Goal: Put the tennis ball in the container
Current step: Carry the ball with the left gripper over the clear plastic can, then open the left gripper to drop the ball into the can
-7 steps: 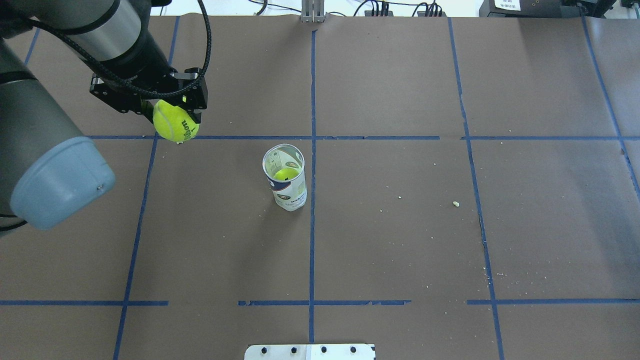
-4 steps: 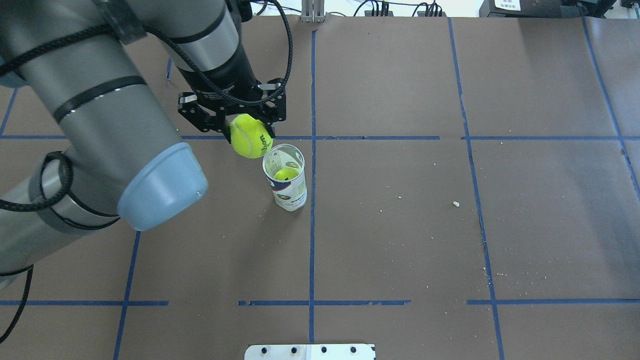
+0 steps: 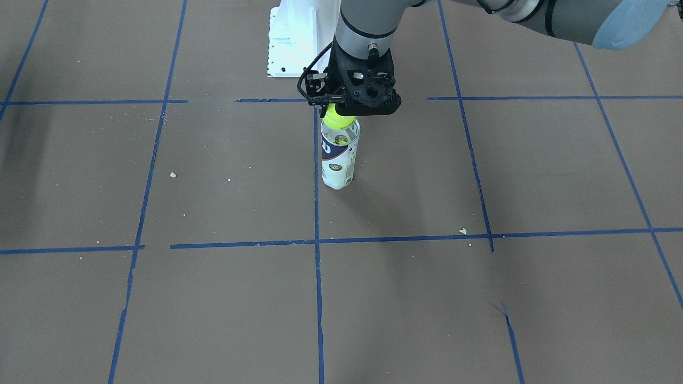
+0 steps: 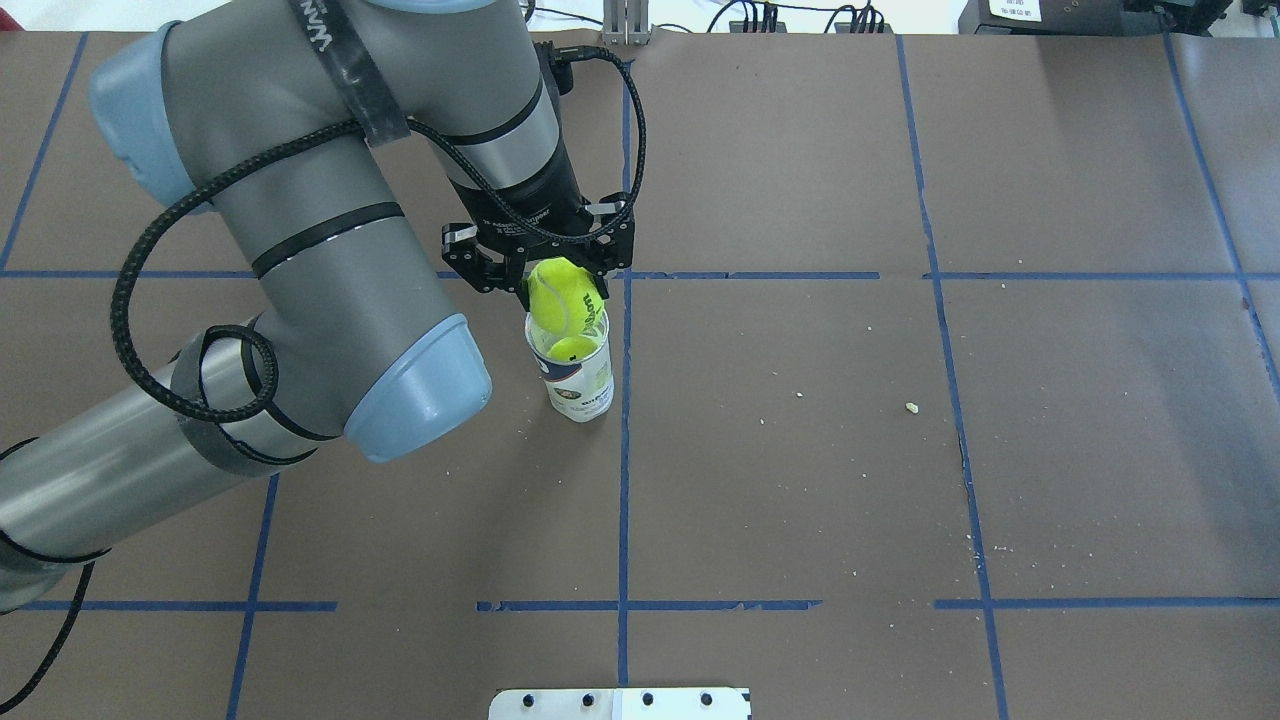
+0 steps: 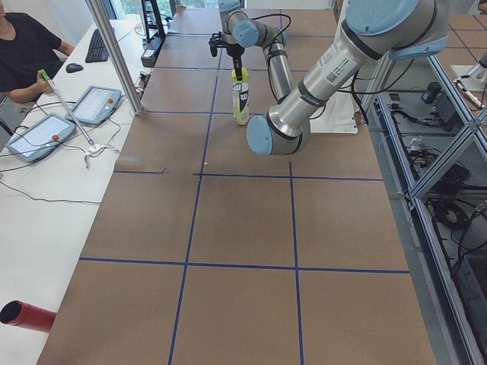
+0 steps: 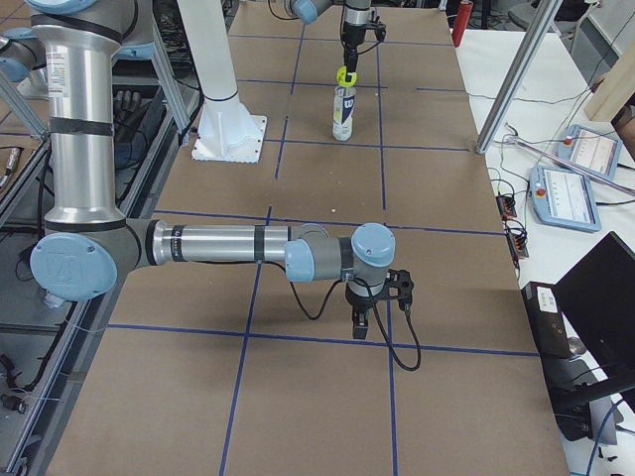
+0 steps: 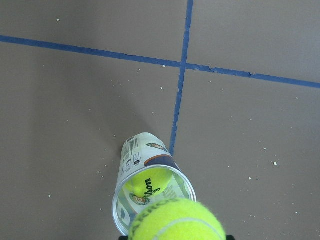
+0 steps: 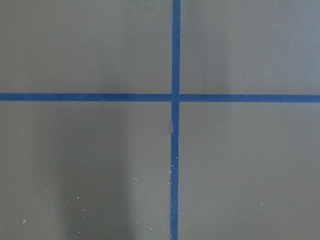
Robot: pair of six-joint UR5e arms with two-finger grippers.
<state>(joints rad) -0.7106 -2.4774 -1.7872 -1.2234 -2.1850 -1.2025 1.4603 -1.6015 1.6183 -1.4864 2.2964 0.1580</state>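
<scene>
My left gripper (image 4: 563, 297) is shut on the tennis ball (image 4: 560, 302), a yellow-green ball with dark print. It holds the ball just above the open mouth of the container (image 4: 580, 388), a clear upright tube with a white and navy label. The front view shows the ball (image 3: 336, 118) at the rim of the tube (image 3: 337, 160). A second ball (image 7: 148, 183) lies inside the tube (image 7: 141, 156). My right gripper (image 6: 375, 315) hangs low over the paper far from the tube; whether it is open or shut I cannot tell.
Brown paper with blue tape lines covers the table. A white pedestal base (image 3: 291, 42) stands behind the tube on the robot's side. A small crumb (image 4: 911, 407) lies to the right. An operator (image 5: 23, 53) sits at a side desk with tablets.
The left arm swept to the right with the ball, from a short way left of the tube to a spot right over the tube's mouth. The tube has stayed put.
</scene>
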